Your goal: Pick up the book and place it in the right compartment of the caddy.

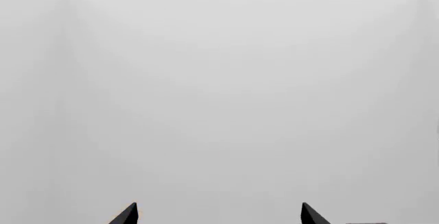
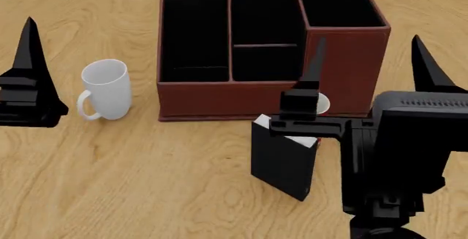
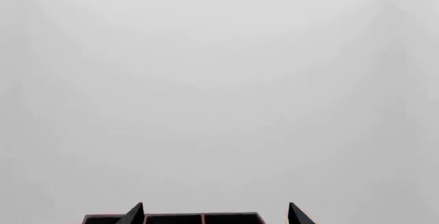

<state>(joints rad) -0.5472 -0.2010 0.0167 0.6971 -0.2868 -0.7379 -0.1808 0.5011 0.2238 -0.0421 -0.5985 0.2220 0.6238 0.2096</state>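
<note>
Worktop [image 2: 146, 195]: pale wood grain | Room: plain grey-white walls | Book [image 2: 281, 165]: upright before caddy [image 2: 219, 99], its right compartment [image 2: 340, 9] behind | White mug [image 2: 106, 90]: left of caddy | Left claw [image 1: 219, 215], right claw [image 3: 214, 215]: prongs apart, released

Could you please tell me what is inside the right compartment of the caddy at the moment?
The right compartment of the caddy shows only black lining in the head view, nothing inside. Its tall front wall hides the bottom, so the floor cannot be checked. The book stands outside on the table.
</note>
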